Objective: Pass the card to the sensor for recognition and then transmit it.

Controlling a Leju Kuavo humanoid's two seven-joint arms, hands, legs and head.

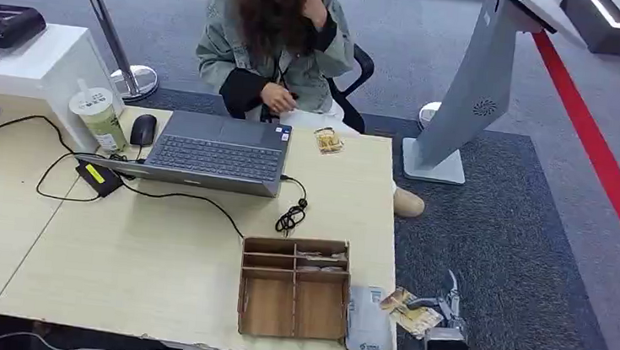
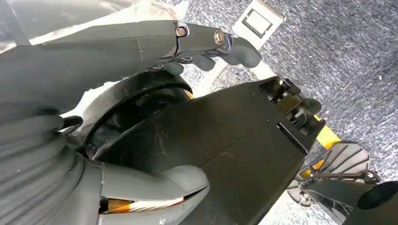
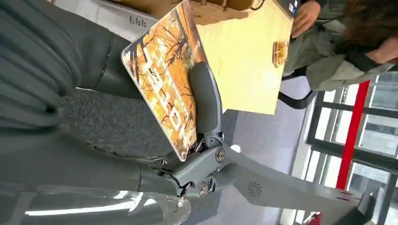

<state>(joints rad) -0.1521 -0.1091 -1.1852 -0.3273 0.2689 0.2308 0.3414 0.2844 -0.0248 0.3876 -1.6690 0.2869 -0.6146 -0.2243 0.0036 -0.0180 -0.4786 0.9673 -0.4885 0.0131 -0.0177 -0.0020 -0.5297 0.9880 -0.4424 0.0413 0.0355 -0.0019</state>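
The card (image 3: pixel 166 79) is a thin, flat, glossy rectangle with rounded corners, printed in orange and brown with dark branch-like lines and pale block lettering. The right hand (image 3: pixel 197 140) grips it, the thick grey thumb pressed across its printed face and darker fingers behind. In the head view the card (image 1: pixel 410 312) sits at about 5 o'clock, just off the table's right edge and above the carpet, right beside the reader (image 1: pixel 368 320).

The reader is a pale grey, smooth plastic slab lying flat at the table's near right corner, touching the right side of the organizer (image 1: pixel 293 287), a brown cardboard tray split into open compartments. The table (image 1: pixel 156 246) has a light wood-grain top. At 12 o'clock a grey laptop (image 1: pixel 211 151) lies open before a seated person (image 1: pixel 272 40) in a faded denim jacket; a second card (image 1: pixel 327 140) lies just to its right. A black mouse (image 1: pixel 143 129) and a lidded paper cup (image 1: pixel 101 119) stand at 10 o'clock. A grey curved kiosk stand (image 1: pixel 475 88) rises at 2 o'clock on speckled grey carpet.

The left hand (image 2: pixel 202 44) hangs over the floor, fingers spread open, holding nothing.
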